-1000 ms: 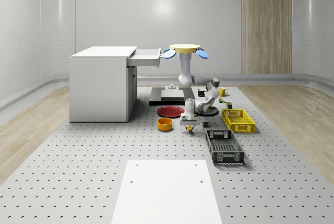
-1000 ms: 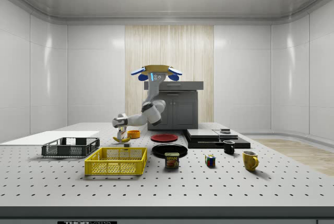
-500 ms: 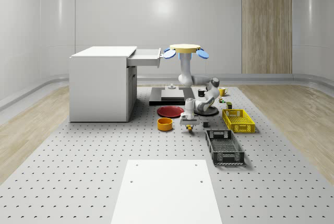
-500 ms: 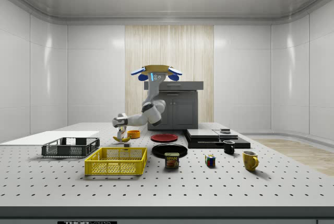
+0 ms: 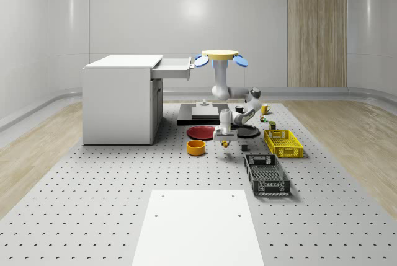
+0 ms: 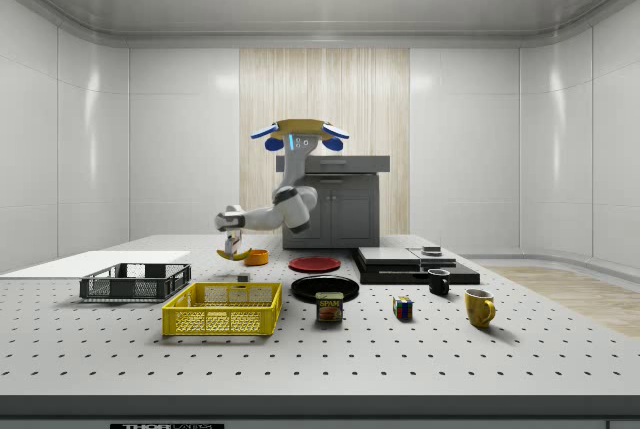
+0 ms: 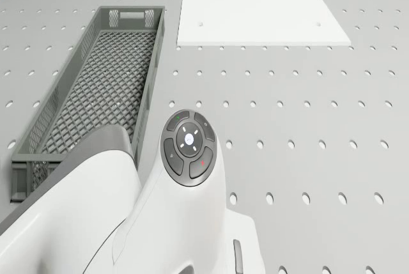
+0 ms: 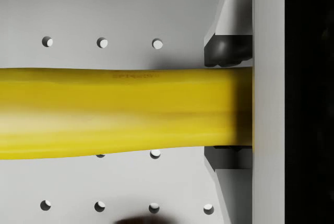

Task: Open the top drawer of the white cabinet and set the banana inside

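Note:
The yellow banana [image 8: 120, 112] is clamped between my gripper's fingers [image 8: 227, 51], lifted off the perforated table. In the whole-scene view the gripper [image 5: 224, 140] hangs pointing down with the banana [image 5: 224, 144] under it, beside the orange bowl [image 5: 196, 147]. The side view shows the gripper [image 6: 234, 246] and the banana [image 6: 234, 254] above the table. The drone [image 5: 219, 57] hovers to the right of the white cabinet [image 5: 121, 98], whose top drawer [image 5: 172, 67] stands pulled out.
A red plate [image 5: 201, 132], a black plate [image 6: 325, 288], a yellow basket [image 5: 283, 142] and a dark grey basket [image 5: 266, 174] lie around the arm. A white panel [image 5: 196, 226] covers the near table. A can [image 6: 329, 306], cube [image 6: 402, 308] and mugs [image 6: 479, 306] sit nearby.
The gripper has risen off the table with the banana held in it, and the drone has climbed a little. The cabinet and drawer are unchanged.

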